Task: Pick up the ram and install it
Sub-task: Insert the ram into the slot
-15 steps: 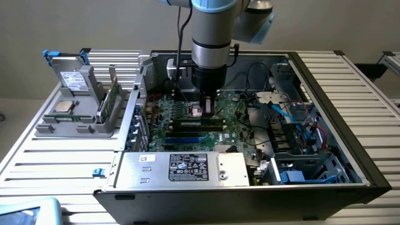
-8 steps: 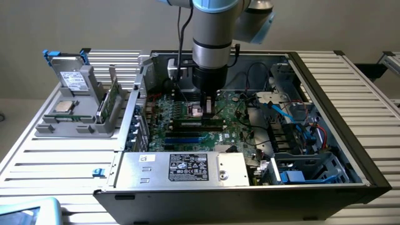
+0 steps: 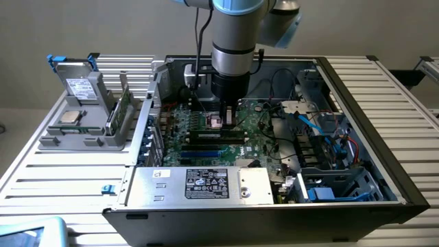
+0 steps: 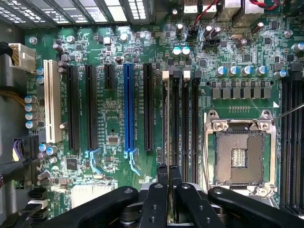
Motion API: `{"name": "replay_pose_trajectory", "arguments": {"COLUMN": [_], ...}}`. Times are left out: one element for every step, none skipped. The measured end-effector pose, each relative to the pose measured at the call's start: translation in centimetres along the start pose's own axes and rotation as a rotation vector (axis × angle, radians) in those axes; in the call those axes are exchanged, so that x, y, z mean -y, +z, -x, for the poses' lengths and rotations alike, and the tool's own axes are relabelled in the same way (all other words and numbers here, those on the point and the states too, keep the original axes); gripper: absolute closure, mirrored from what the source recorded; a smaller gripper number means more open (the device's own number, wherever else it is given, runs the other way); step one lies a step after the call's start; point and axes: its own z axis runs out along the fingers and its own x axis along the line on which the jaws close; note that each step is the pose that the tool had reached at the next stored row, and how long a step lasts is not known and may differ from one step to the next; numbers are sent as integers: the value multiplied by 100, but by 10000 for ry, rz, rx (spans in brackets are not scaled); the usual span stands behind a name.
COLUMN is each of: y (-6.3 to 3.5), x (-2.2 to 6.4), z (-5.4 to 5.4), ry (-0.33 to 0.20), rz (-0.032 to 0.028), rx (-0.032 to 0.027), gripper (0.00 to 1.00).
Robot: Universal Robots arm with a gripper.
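In the wrist view the ram [image 4: 165, 118] shows edge-on as a thin pale strip running away from my fingertips. It lies along the outermost of several black memory slots [image 4: 185, 118] on the green motherboard [image 4: 109, 118]; how deep it sits in the slot I cannot tell. My gripper [image 4: 169, 175] is shut on the ram's near end, the two black fingers [image 4: 163, 173] pressed close together. From the exterior view the gripper [image 3: 230, 119] reaches straight down into the open computer case [image 3: 357, 103], just above the motherboard [image 3: 205, 149].
An empty processor socket [image 4: 240, 156] lies beside the memory slots, a blue expansion slot [image 4: 128, 109] on their other side. Cables and drive cages [image 3: 322, 134] fill the case's right in the exterior view, a power supply [image 3: 199, 183] its front. Outside stands a grey holder [image 3: 82, 139] with a drive [image 3: 79, 87], a processor [image 3: 71, 117] and a green board [image 3: 122, 110].
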Motion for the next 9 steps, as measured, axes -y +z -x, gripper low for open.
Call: {"name": "replay_pose_trajectory", "arguments": {"y": [0,0,1,1,1,1,1,1,1], "x": [0,0,1,1,1,1,1,1,1], "z": [0,0,0,0,0,0,0,0,0], "ry": [0,0,-1,-1,-4,-30,-67,-109,-141], "rz": [0,0,0,0,0,-1,-2,-3,-4], "rx": [3,4,5,6,6,6,5,3,2], "gripper": [87,87,87,87,87,87,87,87,87]}}
